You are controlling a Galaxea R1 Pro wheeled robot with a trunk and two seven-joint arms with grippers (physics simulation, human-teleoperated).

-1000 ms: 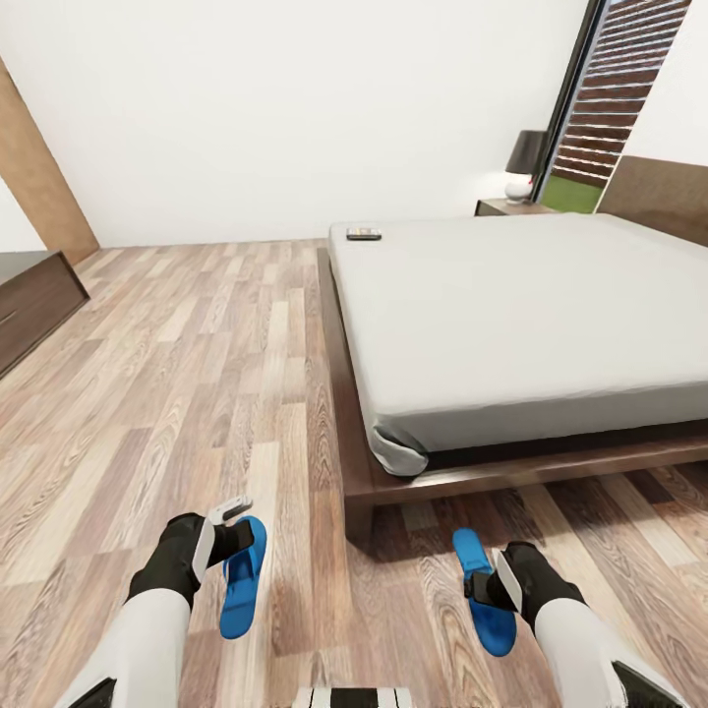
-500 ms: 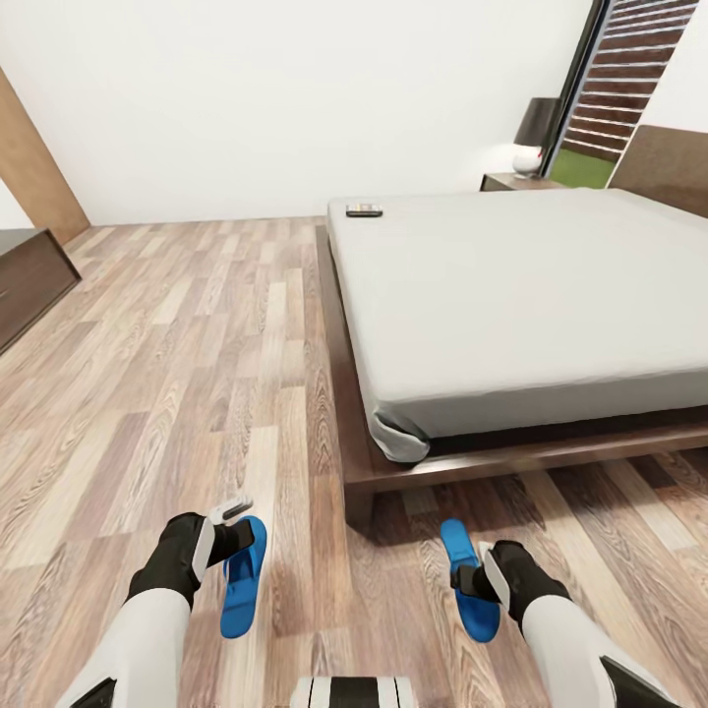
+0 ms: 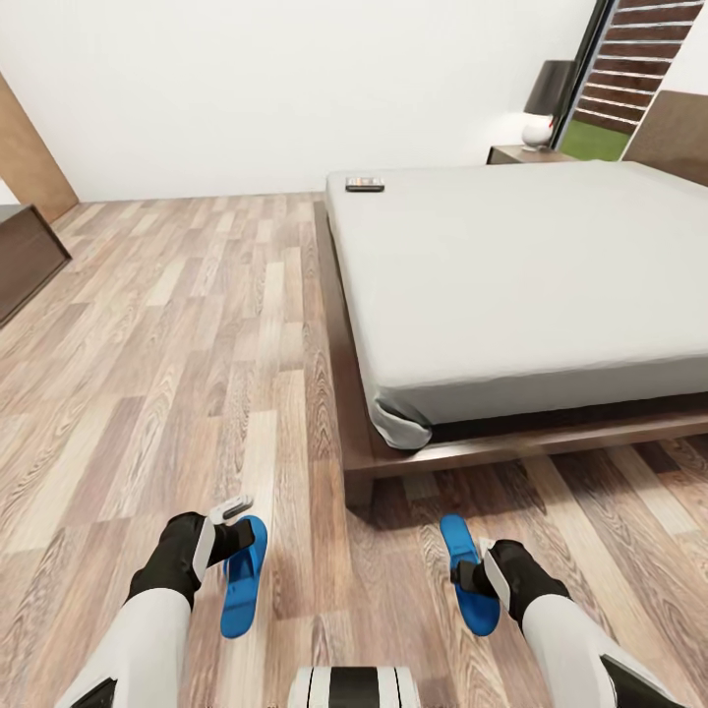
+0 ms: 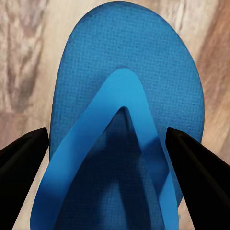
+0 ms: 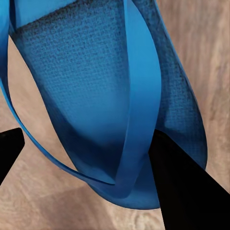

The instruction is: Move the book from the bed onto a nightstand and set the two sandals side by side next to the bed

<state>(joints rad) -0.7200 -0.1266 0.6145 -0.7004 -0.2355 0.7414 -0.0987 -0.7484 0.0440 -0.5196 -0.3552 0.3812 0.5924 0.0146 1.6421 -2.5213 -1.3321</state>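
Note:
Low in the head view, each hand carries a bright blue sandal above the wood floor. My left gripper [image 3: 236, 544] is shut on the left sandal [image 3: 241, 582]; up close that sandal [image 4: 129, 96] sits between the dark fingers [image 4: 24, 158]. My right gripper [image 3: 472, 575] is shut on the right sandal [image 3: 464, 570], whose strap and sole [image 5: 110, 96] lie against one finger [image 5: 187, 191]. The bed [image 3: 511, 265] stands ahead to the right. The book [image 3: 364, 184] lies at its far left corner. A nightstand [image 3: 526, 154] stands beyond the bed.
A dark lamp [image 3: 546, 103] stands on the nightstand beside the tall window [image 3: 629, 69]. A long dark sideboard [image 3: 25, 261] runs along the left wall. Open plank floor [image 3: 197, 344] stretches left of the bed frame [image 3: 339, 324].
The whole view has shifted as the camera moved, so the bed sits higher in the picture. My right gripper has drifted slightly left with its sandal. The left arm looks unchanged.

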